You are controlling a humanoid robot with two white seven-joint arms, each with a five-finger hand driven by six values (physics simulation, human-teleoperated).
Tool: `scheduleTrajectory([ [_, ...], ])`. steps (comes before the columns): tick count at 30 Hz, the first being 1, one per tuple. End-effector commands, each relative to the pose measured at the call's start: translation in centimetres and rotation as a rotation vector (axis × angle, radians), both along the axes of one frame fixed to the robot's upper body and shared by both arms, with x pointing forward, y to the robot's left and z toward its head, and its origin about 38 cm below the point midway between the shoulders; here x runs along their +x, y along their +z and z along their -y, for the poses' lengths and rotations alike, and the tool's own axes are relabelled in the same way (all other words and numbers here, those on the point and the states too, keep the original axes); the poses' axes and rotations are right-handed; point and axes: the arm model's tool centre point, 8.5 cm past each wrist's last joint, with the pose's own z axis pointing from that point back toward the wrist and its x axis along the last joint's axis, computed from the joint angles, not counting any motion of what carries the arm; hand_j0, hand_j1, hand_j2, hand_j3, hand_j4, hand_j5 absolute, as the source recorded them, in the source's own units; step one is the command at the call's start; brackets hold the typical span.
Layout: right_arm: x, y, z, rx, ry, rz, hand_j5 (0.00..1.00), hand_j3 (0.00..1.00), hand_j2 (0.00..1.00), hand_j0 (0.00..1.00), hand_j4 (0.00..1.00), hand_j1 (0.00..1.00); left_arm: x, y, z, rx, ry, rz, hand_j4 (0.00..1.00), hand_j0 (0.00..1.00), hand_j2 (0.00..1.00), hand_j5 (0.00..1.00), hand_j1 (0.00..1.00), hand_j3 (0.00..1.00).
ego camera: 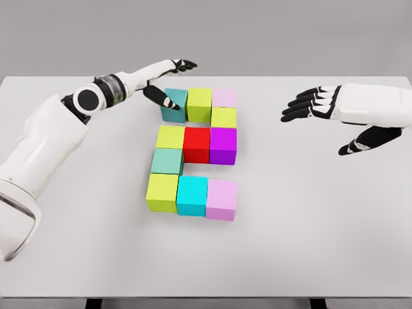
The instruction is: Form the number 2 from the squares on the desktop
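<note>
Looking basically finished: the squares (193,152) already read as a 2 mid-desk; left hand (168,80), fingers loose and spread, touches the top-left teal block (175,105); right hand (341,112) hovers open; next just draw the left hand away, gently.

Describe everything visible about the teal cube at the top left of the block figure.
The teal cube is a plain, matte, solid-looking block with no markings, sitting flat and upright on the white table. It forms the top-left end of the figure's upper row, its right face against the lime cube. Nothing is stacked on it. The left robot hand is open around its upper left corner, the dark thumb lying across its top-left face; real contact cannot be confirmed.
</note>
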Motion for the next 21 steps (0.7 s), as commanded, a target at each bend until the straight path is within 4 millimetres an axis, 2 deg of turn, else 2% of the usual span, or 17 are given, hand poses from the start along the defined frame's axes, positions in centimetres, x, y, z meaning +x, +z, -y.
scheduleTrajectory([
  [1,0.0,0.0,0.0,0.006,-0.002,-0.004,1.0,1.0,1.0,1.0,1.0,1.0,0.0,1.1,-1.4,-0.003,0.0,0.026,0.97,0.97,0.97,0.97,0.97,0.97],
  [2,0.0,0.0,0.0,0.006,-0.002,-0.004,1.0,1.0,1.0,1.0,1.0,1.0,-0.2,2.3,-1.7,-0.01,-0.017,0.058,0.98,0.98,0.98,0.98,0.98,0.98],
  [4,0.0,0.0,0.0,0.006,-0.002,-0.004,1.0,1.0,1.0,1.0,1.0,1.0,-0.9,4.2,-3.4,-0.042,-0.029,0.095,1.0,1.0,1.0,1.0,1.0,1.0],
  [8,0.0,0.0,0.0,0.006,-0.002,-0.004,1.0,1.0,1.0,1.0,1.0,1.0,-2.5,7.7,-8.3,-0.087,-0.02,0.149,1.0,1.0,1.0,1.0,1.0,1.0],
  [10,0.0,-0.1,0.0,0.006,-0.001,-0.008,1.0,1.0,1.0,1.0,1.0,1.0,-4.1,7.3,-10.8,-0.126,-0.011,0.132,1.0,1.0,1.0,1.0,1.0,1.0],
  [12,0.0,-0.2,0.0,0.004,-0.003,-0.008,1.0,1.0,1.0,1.0,1.0,1.0,-6.0,6.1,-14.4,-0.038,-0.034,0.031,1.0,1.0,1.0,1.0,1.0,1.0],
  [14,0.0,-0.2,0.0,0.004,-0.003,-0.008,1.0,1.0,1.0,1.0,1.0,1.0,-6.7,6.0,-15.7,0.021,-0.07,-0.027,1.0,1.0,1.0,1.0,1.0,1.0],
  [19,0.0,-0.2,0.0,0.007,-0.002,-0.01,1.0,1.0,1.0,1.0,1.0,1.0,-7.0,4.9,-16.0,0.09,-0.07,-0.046,1.0,1.0,1.0,1.0,1.0,1.0],
  [21,0.0,-0.3,-0.2,0.007,0.002,-0.011,1.0,1.0,1.0,1.0,1.0,1.0,-7.2,3.4,-15.7,0.162,-0.084,-0.075,1.0,1.0,1.0,1.0,1.0,1.0],
])
